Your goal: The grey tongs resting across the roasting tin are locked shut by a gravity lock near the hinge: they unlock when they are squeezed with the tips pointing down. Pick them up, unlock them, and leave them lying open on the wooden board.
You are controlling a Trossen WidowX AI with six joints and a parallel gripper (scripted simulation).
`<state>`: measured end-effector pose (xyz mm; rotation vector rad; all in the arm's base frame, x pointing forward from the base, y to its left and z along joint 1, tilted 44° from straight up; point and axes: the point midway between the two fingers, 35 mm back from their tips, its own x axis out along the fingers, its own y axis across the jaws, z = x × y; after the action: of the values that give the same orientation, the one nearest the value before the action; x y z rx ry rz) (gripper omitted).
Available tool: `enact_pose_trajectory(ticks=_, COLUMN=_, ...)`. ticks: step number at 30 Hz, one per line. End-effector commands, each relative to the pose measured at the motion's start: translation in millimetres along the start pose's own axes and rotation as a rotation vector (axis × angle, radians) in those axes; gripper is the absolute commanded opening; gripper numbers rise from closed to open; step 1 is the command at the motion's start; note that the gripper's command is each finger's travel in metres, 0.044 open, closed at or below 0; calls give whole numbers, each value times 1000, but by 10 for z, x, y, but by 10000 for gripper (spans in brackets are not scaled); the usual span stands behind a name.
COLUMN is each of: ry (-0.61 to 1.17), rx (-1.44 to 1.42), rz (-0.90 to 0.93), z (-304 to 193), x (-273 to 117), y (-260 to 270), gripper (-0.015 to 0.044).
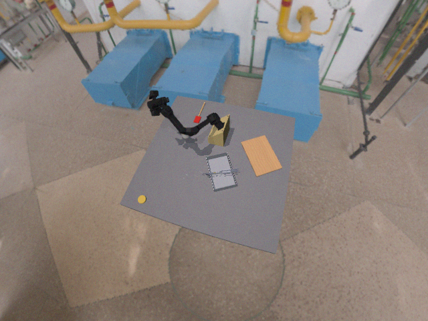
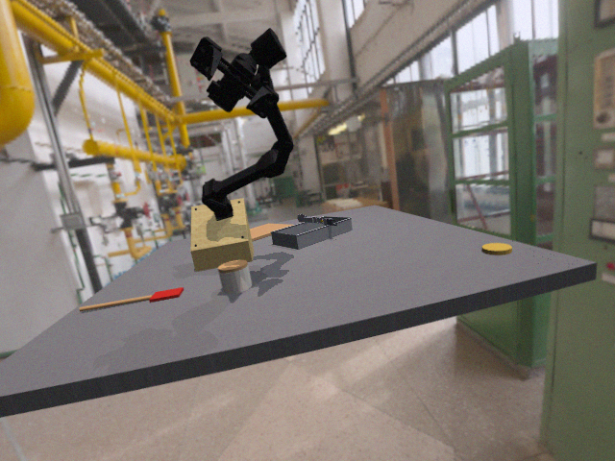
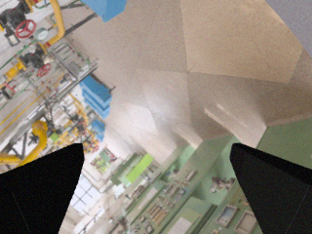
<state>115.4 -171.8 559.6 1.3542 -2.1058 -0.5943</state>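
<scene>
The grey tongs lie across the roasting tin, their ends reaching past its long sides. Their arms look close together; the lock is too small to make out. The wooden board lies flat beside the tin, nearer the blue ducts, with nothing on it. My gripper is open and empty, its two black fingers wide apart in the wrist view. It is high in the air, away from tin and board, and faces the floor and room beyond the table. The tongs are not in the wrist view.
My arm is mounted on a sloped tan block. A pale cylinder with a wooden top stands near it. A red-bladed spatula lies behind it. A yellow disc lies near a table corner.
</scene>
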Motion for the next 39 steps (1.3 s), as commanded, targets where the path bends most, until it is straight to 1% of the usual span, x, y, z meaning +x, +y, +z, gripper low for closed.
enact_pose_trajectory(ticks=1, ry=-3, rx=9, rz=6, z=18, x=7, y=23, gripper=426)
enact_pose_trajectory(ticks=2, ry=-7, rx=23, rz=15, z=44, x=18, y=58, gripper=440)
enact_pose_trajectory(ticks=8, ry=-37, rx=192, rz=131, z=253, x=119, y=426, gripper=440)
enact_pose_trajectory(ticks=14, ry=-85, rx=500, rz=388, z=743, x=207, y=1199, gripper=440)
enact_pose_trajectory(ticks=19, ry=-68, rx=779, rz=632, z=1191, x=67, y=1835, gripper=440)
enact_pose_trajectory(ticks=22, ry=-56, rx=828, rz=750, z=1364, x=-56, y=2064, gripper=440)
enact_pose_trajectory(ticks=27, ry=20, rx=988, rz=963, z=1676, x=-368, y=2473, gripper=440)
enact_pose_trajectory(ticks=30, ry=100, rx=1104, rz=1118, z=1890, x=-655, y=2734, gripper=440)
enact_pose_trajectory(ticks=34, ry=233, rx=1246, rz=1330, z=2179, x=-1132, y=3023, gripper=440)
enact_pose_trajectory(ticks=39, ry=328, rx=1275, rz=1510, z=2367, x=-1583, y=3132, gripper=440)
